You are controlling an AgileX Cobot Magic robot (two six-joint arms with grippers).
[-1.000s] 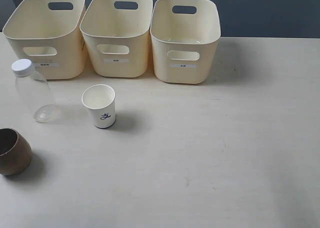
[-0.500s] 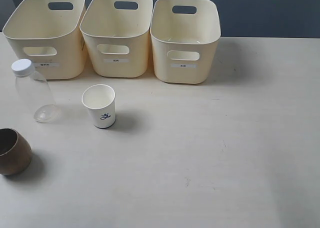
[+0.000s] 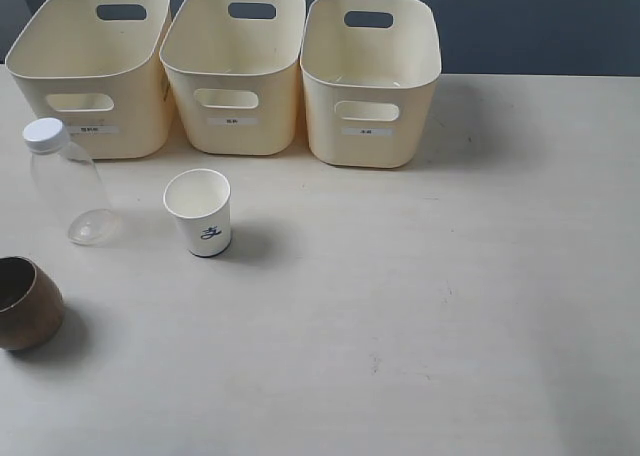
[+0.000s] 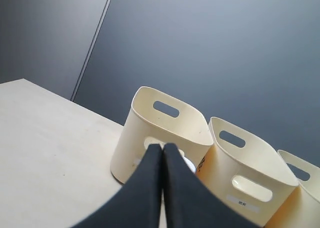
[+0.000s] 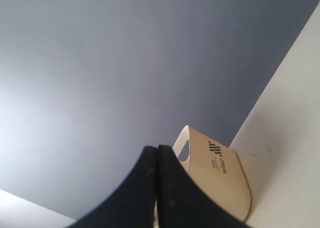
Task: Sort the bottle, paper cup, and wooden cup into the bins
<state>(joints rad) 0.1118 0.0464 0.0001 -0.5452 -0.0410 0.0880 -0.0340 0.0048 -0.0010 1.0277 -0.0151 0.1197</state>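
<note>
Exterior view: three cream bins (image 3: 100, 66) (image 3: 235, 71) (image 3: 372, 81) line the back of the table (image 3: 480, 276). All three look empty, so nothing seems sorted yet. The clear bottle (image 3: 68, 181) stands upright at far left, the paper cup (image 3: 200, 212) is near it to the right, and the wooden cup (image 3: 25, 303) sits at the left edge, partly cut off. No arm is in shot here. Watch out: bottle is tall & light, and a brushing approach could tip it. The cups stand near enough that a wide sweep may knock one.

Left wrist view: left gripper (image 4: 162, 149) has fingers pressed together on nothing, aimed at the bins. A white cap (image 4: 188, 163) peeks just past the tips.

Right wrist view: right gripper (image 5: 156, 150) is also closed & empty. One bin (image 5: 215, 175) shows beyond it.

Vs. 1 s ago: no visible change in the exterior view.
</note>
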